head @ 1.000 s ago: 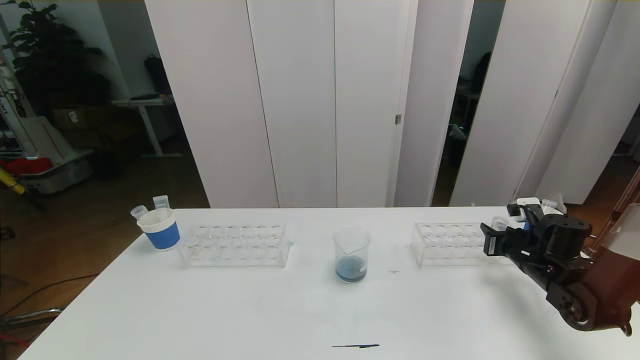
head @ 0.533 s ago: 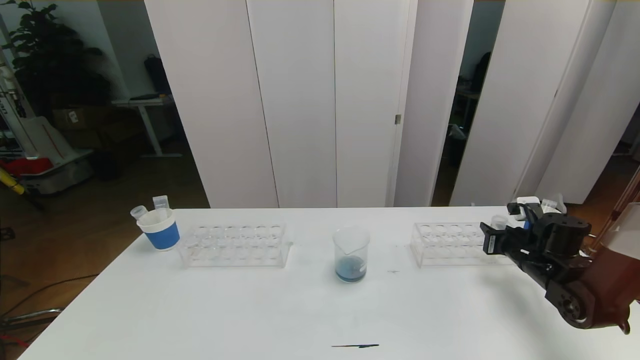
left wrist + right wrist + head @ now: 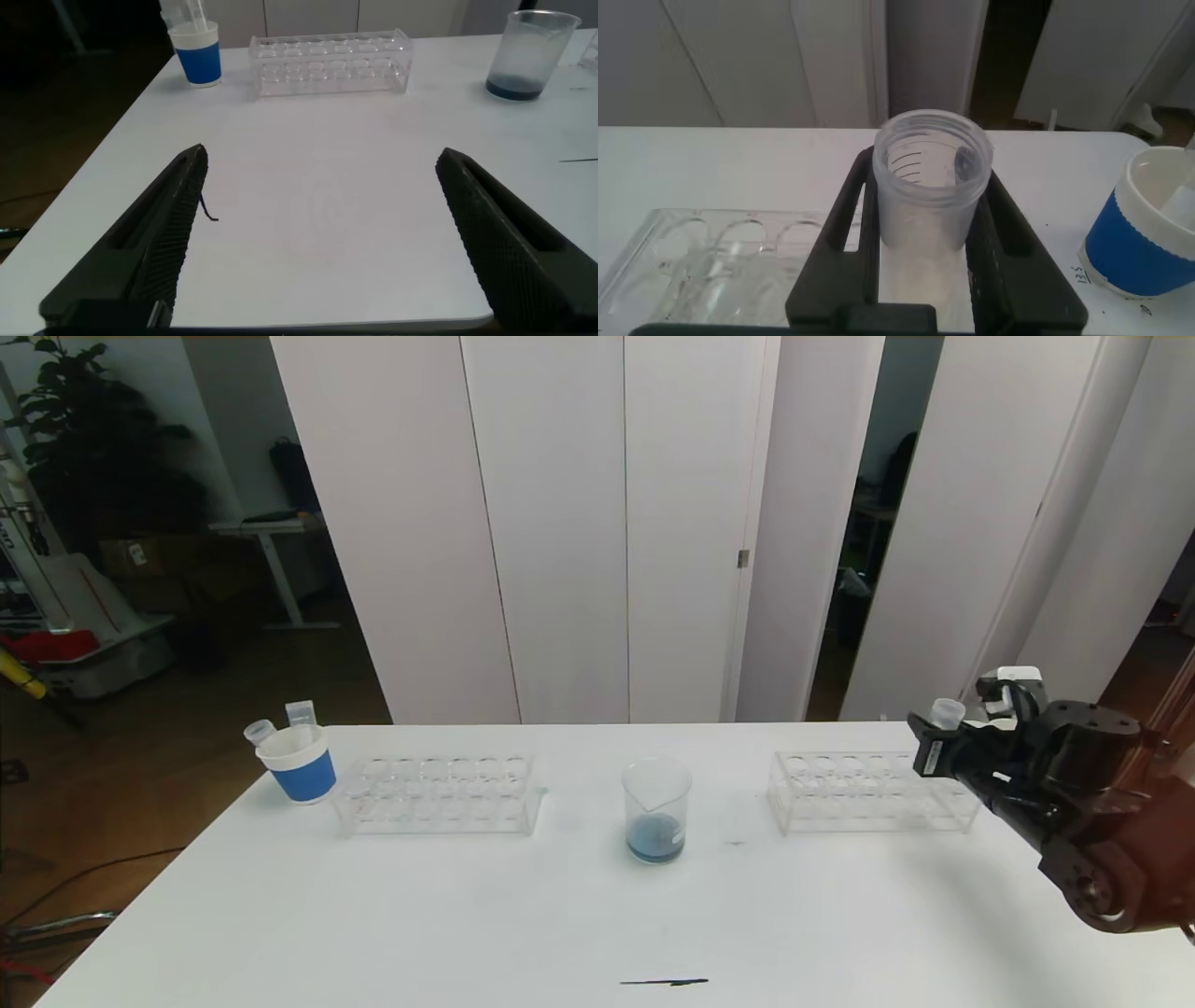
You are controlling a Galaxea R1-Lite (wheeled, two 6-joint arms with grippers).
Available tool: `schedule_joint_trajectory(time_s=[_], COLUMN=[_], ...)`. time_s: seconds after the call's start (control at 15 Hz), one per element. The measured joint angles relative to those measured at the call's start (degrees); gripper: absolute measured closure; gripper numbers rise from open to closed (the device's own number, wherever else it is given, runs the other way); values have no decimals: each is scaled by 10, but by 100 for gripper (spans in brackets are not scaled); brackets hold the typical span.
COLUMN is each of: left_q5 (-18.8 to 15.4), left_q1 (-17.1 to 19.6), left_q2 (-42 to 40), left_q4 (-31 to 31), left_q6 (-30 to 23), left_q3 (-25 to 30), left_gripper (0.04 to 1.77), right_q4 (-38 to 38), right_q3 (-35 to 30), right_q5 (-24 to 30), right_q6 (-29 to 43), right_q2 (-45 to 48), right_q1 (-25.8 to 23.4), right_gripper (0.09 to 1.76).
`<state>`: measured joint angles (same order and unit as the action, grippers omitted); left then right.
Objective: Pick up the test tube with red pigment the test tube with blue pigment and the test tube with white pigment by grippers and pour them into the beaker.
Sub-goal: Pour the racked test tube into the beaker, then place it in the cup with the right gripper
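The right gripper [image 3: 938, 747] has lifted up and back since a moment ago, carrying a tube higher above the table [image 3: 467, 915]. Its fingers are squeezed tight on the test tube with white pigment [image 3: 932, 191], which stands upright with its mouth open. It hangs at about three o'clock from the beaker [image 3: 656, 810], above the end of the right rack [image 3: 864, 791]. The beaker holds blue liquid. The left gripper [image 3: 322, 243] sits low, fingers spread wide, holding nothing.
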<state>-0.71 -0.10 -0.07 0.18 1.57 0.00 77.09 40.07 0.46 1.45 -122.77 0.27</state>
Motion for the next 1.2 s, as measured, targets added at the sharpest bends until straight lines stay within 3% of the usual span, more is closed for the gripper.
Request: schedule_joint_trajectory(time_s=[0.13,0.47,0.93,1.07,1.2], left_q5=[0,0,0,0,0], left_q1=[0,0,0,0,0], left_q2=[0,0,0,0,0], left_q4=[0,0,0,0,0], left_q6=[0,0,0,0,0], left_q3=[0,0,0,0,0], left_gripper=[7,7,7,7,7], right_q4=[-32,-241,-587,-630,-634], right_q3=[19,137,507,600,632], right_q5=[-1,1,10,12,10], right_q6=[1,1,-1,-12,-43], right_q2=[29,103,94,58,27], right_q1=[1,6,39,68,101], right_gripper=[126,126,126,126,126])
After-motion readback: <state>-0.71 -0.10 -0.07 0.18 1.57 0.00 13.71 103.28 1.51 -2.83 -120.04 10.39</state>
